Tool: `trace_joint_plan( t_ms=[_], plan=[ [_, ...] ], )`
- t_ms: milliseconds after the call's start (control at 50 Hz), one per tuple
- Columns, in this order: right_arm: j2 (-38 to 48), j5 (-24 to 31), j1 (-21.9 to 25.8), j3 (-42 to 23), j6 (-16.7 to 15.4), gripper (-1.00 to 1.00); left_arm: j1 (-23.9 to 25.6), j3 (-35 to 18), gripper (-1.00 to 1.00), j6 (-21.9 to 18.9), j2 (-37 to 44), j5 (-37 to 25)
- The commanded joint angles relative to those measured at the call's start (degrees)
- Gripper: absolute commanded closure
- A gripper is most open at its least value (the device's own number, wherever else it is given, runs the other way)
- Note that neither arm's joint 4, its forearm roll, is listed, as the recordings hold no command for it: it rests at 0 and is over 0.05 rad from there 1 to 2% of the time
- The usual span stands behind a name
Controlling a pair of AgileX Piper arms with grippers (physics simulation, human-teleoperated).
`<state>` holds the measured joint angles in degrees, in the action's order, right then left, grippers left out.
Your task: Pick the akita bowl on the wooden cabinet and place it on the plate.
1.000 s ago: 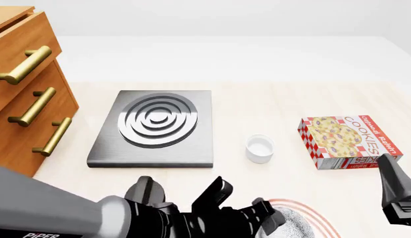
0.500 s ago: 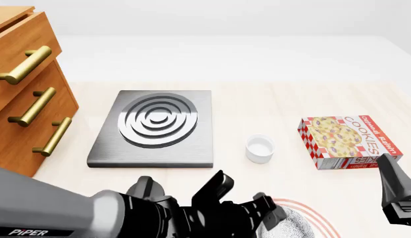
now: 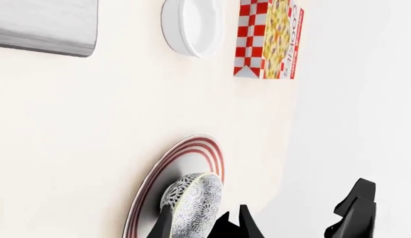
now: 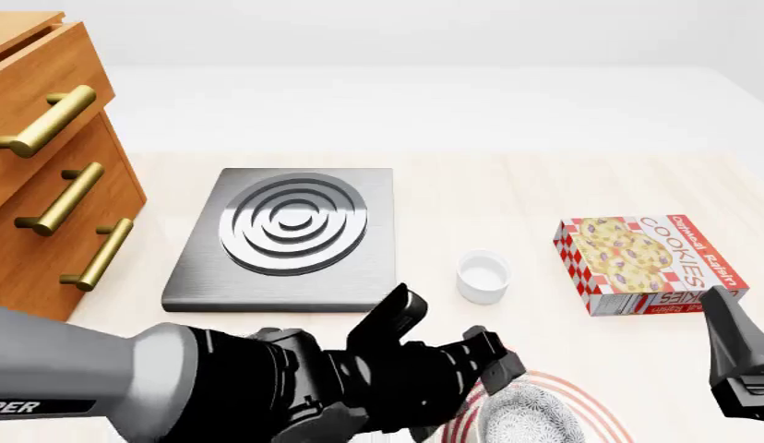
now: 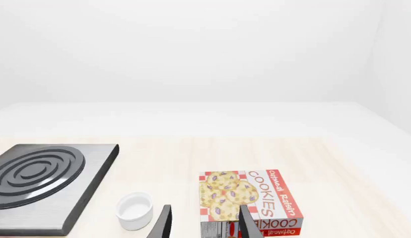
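1. where the front view is nearest the camera, the left tool reaches over the near edge of the table, its dark fingers spread apart beside the akita bowl and clamped on nothing.
2. the akita bowl sits on the plate, its black-and-white patterned inside facing up; in the left wrist view the bowl rests inside the red rings of the plate, with one finger of the left tool just beside its rim, and contact cannot be judged.
3. the right tool hangs at the near right, apart from the plate; in its own view its two fingers stand a moderate gap apart with nothing between them.
4. a little farther on, a small white ramekin stands on bare table, between the stove and the cookie box.
5. the cookie box lies flat to the right of the ramekin, its red-checked side toward the ramekin.
6. the grey stove, with its ringed burner, lies left of the ramekin.
7. the wooden cabinet stands at the far left, its brass handles facing the stove.
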<state>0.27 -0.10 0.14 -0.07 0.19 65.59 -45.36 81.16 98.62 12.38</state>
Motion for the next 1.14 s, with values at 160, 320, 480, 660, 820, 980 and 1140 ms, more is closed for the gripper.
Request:
trace_joint_plan(
  t_ms=[160,320,480,660,820,980,1140],
  plan=[
    [-0.07,0.09,0.00,-0.02,0.01,-1.00,-3.76,-1.16,-1.00,-4.02,-3.96,-4.05],
    [-0.08,0.12,0.00,-0.04,0.01,-1.00,-5.85,-1.84,-1.00,-6.13,-6.15,-5.95],
    [-0.06,0.11,-0.01,-0.05,0.01,-1.00,-9.14,-2.45,-1.00,-8.30,-9.60,-7.98],
    [0.05,0.02,-0.02,-0.05,0.01,-1.00,-13.04,-2.75,-1.00,-10.94,-13.91,-9.99],
    [0.13,-0.07,-0.02,-0.06,0.02,-1.00,-19.20,-3.56,-1.00,-14.44,-19.51,-10.81],
    [0.19,-0.12,-0.02,-0.06,0.01,-1.00,-25.04,-6.35,-1.00,-20.40,-25.46,-13.00],
    [0.16,-0.09,-0.01,-0.06,0.00,-1.00,-23.97,-8.68,-1.00,-29.03,-26.24,-15.85]
  ],
)
